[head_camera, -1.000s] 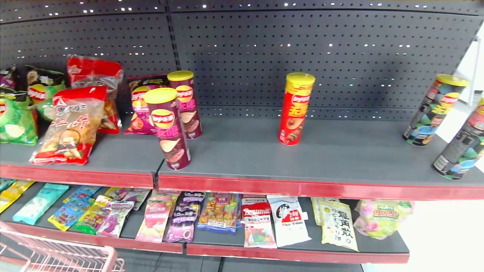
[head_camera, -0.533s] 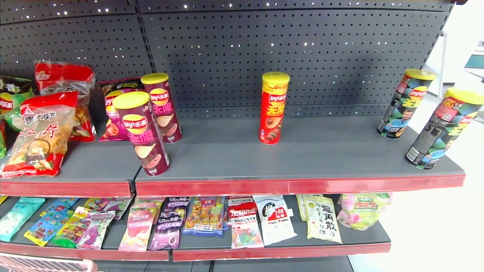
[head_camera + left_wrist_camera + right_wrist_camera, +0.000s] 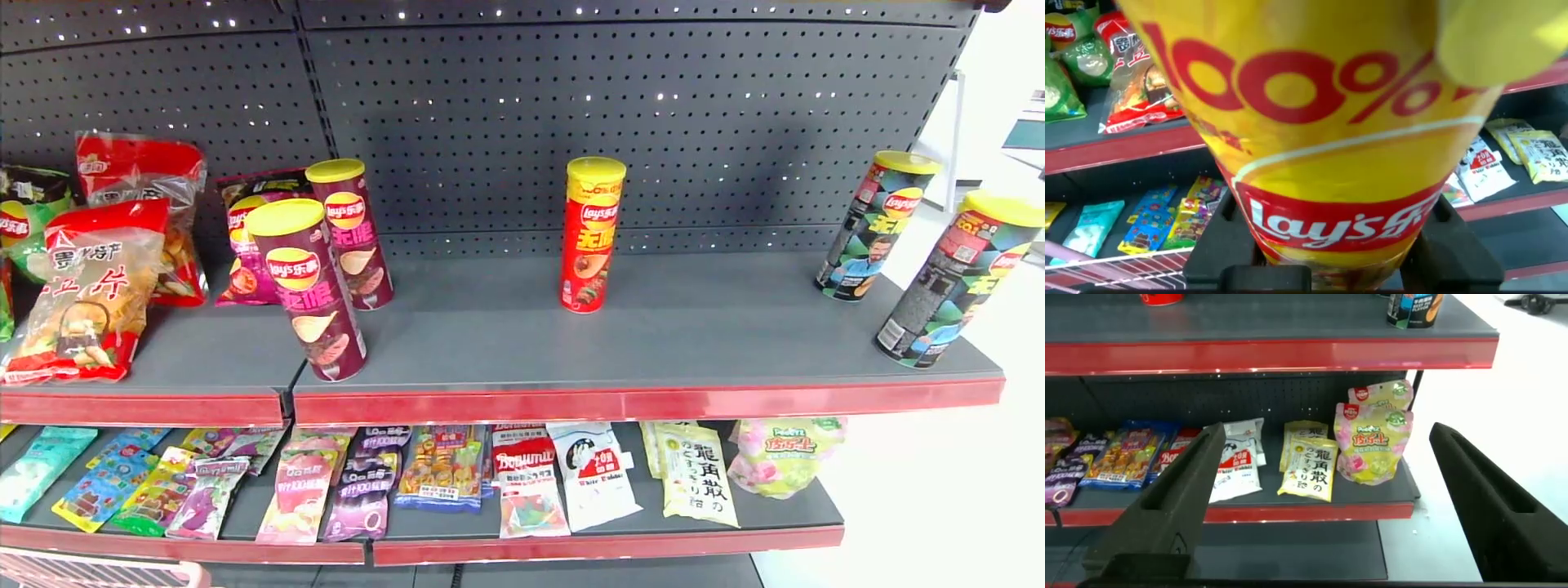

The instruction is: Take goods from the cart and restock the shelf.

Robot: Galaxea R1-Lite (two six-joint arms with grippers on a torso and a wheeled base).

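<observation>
Gripping a yellow can [image 3: 1323,147] by its lower part, the left jaws hold it close before the left wrist camera, in front of the shelves; its base is hidden, so it is probably a crisp tube. The right jaws stand spread wide and empty, facing the lower shelf [image 3: 1290,513] of snack packets. The pink cart [image 3: 98,572] sits low on the left. Beyond it, the upper shelf [image 3: 653,343] carries a red can [image 3: 593,235] upright at mid-shelf. Two purple cans [image 3: 306,290] stand to its left and two dark cans [image 3: 875,226] at the right end.
</observation>
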